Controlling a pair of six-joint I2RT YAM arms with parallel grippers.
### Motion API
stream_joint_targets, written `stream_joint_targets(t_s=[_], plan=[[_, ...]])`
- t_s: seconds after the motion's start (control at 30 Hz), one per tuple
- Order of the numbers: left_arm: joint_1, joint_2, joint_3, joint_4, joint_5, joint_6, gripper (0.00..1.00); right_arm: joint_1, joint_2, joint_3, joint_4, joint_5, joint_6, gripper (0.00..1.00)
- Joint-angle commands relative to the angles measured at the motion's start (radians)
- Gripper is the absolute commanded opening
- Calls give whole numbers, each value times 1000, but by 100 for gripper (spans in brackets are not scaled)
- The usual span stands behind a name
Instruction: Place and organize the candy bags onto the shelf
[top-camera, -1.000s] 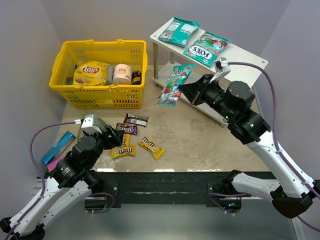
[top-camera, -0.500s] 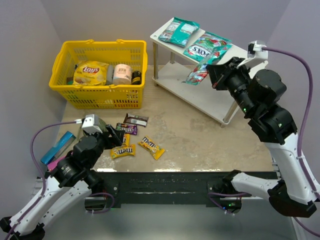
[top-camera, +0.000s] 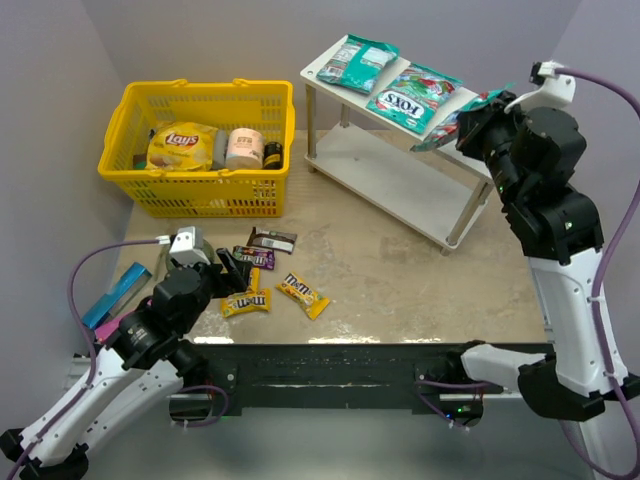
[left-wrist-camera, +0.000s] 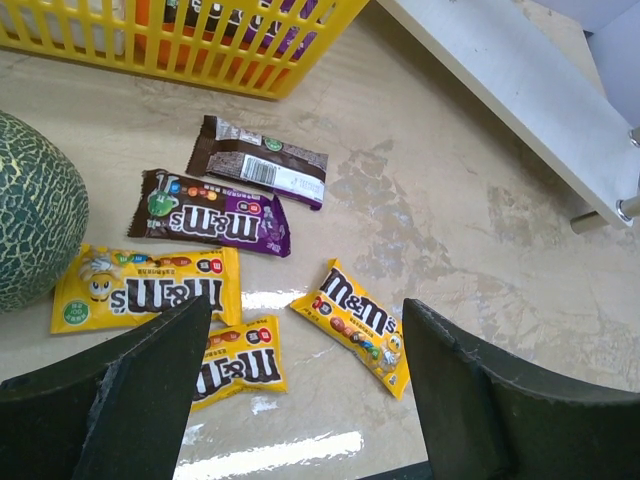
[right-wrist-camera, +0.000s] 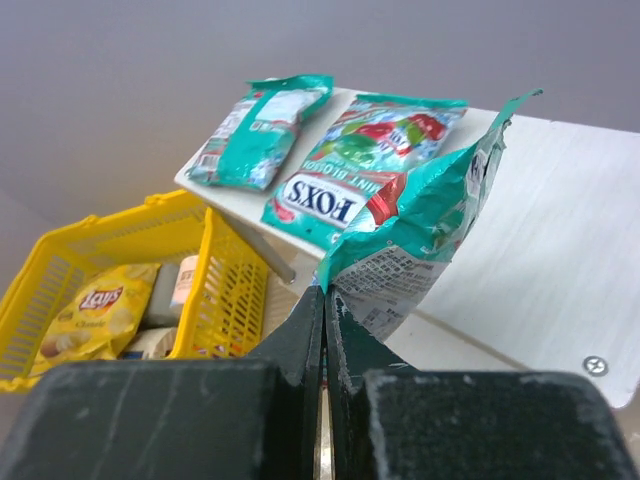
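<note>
My right gripper (top-camera: 478, 112) (right-wrist-camera: 325, 292) is shut on a corner of a teal candy bag (top-camera: 452, 113) (right-wrist-camera: 430, 215), which hangs above the right part of the white shelf's (top-camera: 390, 175) (right-wrist-camera: 560, 220) top board. Two more teal bags lie on that board: one at the far left (top-camera: 358, 60) (right-wrist-camera: 262, 132) and the FOX'S bag (top-camera: 412, 95) (right-wrist-camera: 365, 175) beside it. My left gripper (top-camera: 232, 268) (left-wrist-camera: 305, 320) is open, low over the small packets on the table: yellow M&M's (left-wrist-camera: 355, 322) (top-camera: 303, 294), two more yellow ones (left-wrist-camera: 150, 288) (left-wrist-camera: 238, 365), a purple-brown one (left-wrist-camera: 215, 212) and a brown one (left-wrist-camera: 262, 160).
A yellow basket (top-camera: 205, 195) stands at the back left holding a Lay's bag (top-camera: 182, 145) and jars. A flat blue packet (top-camera: 118, 293) lies at the left edge. A green netted ball (left-wrist-camera: 30, 220) sits left of the packets. Walls close in on three sides.
The right arm has carried the teal bag up and to the right, from in front of the shelf to over its top board. The left arm has barely shifted.
</note>
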Motion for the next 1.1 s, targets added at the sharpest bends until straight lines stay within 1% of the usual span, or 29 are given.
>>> stream_joint_targets(t_s=[0.0, 0.07, 0.1, 0.17, 0.2, 0.23, 0.27, 0.3, 0.33, 0.37, 0.4, 0.43, 0.5, 0.57, 0.63, 0.77, 0.9, 1.0, 1.07], plan=[[2, 1, 14, 24, 4, 2, 82, -138, 54, 150, 14, -152, -12, 0], [2, -2, 12, 23, 4, 4, 82, -188, 112, 213, -28, -220, -20, 0], [1, 0, 12, 24, 4, 4, 83, -240, 135, 271, -43, -285, -24, 0], [2, 0, 11, 26, 5, 5, 82, -306, 182, 308, -75, -356, -23, 0], [2, 3, 11, 26, 7, 4, 82, -382, 191, 311, -75, -432, -15, 0], [2, 9, 11, 27, 8, 5, 83, -427, 198, 302, -74, -547, -5, 0], [2, 12, 11, 27, 10, 7, 83, -464, 208, 284, -65, -621, 5, 0], [2, 15, 11, 27, 11, 7, 83, -531, 206, 226, -53, -684, 29, 0], [1, 23, 14, 27, 13, 10, 83, -563, 202, 190, -17, -805, 44, 0], [2, 26, 12, 27, 14, 12, 83, -593, 185, 151, 6, -858, 58, 0], [2, 30, 14, 29, 16, 13, 83, -641, 170, 71, 27, -904, 74, 0], [2, 35, 15, 27, 18, 13, 83, -663, 157, 37, 55, -963, 81, 0], [2, 36, 14, 29, 21, 15, 83, -712, 125, -24, 61, -1001, 78, 0], [2, 41, 12, 33, 24, 16, 83, -734, 119, -37, 40, -1043, 63, 0], [2, 46, 12, 33, 30, 19, 83, -754, 133, -34, -2, -1053, 31, 0], [2, 47, 14, 35, 31, 19, 83, -801, 139, -36, -49, -1018, -1, 0], [2, 40, 11, 35, 28, 18, 83, -817, 157, 7, -82, -950, -23, 0], [1, 38, 14, 35, 27, 18, 83, -821, 182, 17, -86, -945, -20, 4], [1, 36, 14, 32, 25, 18, 83, -823, 185, -9, -66, -950, -11, 6]])
